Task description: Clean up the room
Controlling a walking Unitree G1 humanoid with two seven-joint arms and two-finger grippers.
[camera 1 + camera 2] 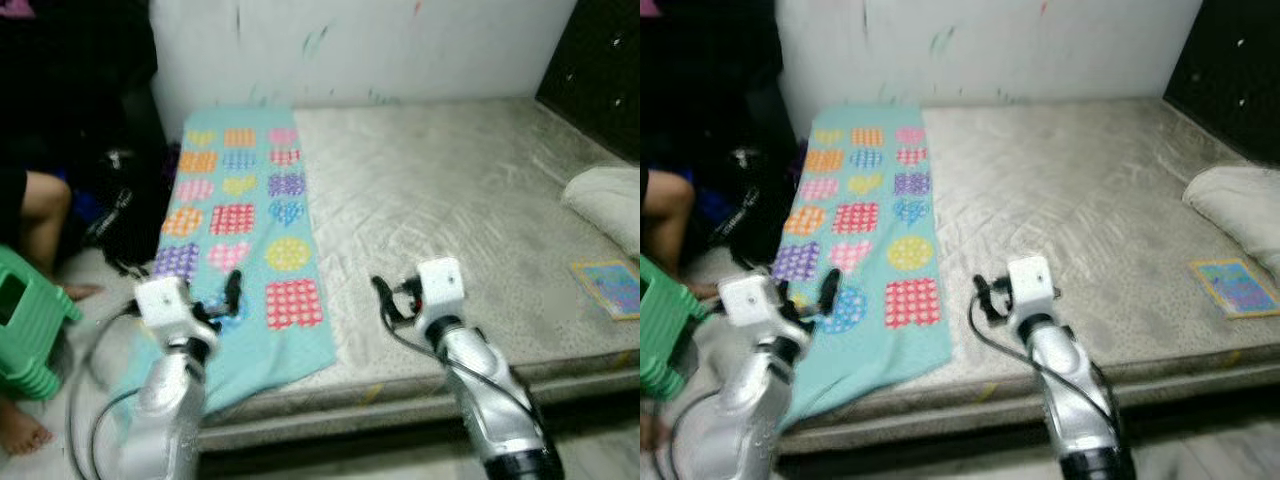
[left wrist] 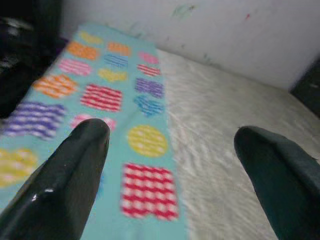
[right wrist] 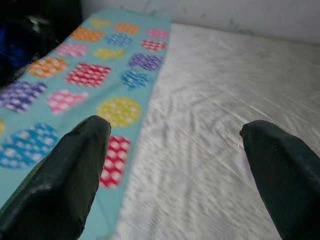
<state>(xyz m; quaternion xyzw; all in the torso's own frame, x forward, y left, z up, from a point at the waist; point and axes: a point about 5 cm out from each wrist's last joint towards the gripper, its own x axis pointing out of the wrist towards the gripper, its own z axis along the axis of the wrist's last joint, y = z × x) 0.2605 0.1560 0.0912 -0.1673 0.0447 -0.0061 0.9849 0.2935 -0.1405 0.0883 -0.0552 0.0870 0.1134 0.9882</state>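
A turquoise blanket (image 1: pixel 245 230) with coloured hearts, circles and squares lies along the left side of a bare grey mattress (image 1: pixel 450 210), its near end hanging over the mattress edge. My left gripper (image 1: pixel 228 300) is held over the blanket's near end, open, with nothing between its fingers (image 2: pixel 65 180). My right gripper (image 1: pixel 388 298) hovers over the bare mattress just right of the blanket, open too and empty, its fingers (image 3: pixel 60 175) wide apart.
A white pillow (image 1: pixel 608 205) and a small colourful book (image 1: pixel 610 285) lie at the mattress's right side. A person's leg (image 1: pixel 40 215) and a green plastic stool (image 1: pixel 28 320) are on the left by the floor. A white scribbled wall (image 1: pixel 360 45) runs behind.
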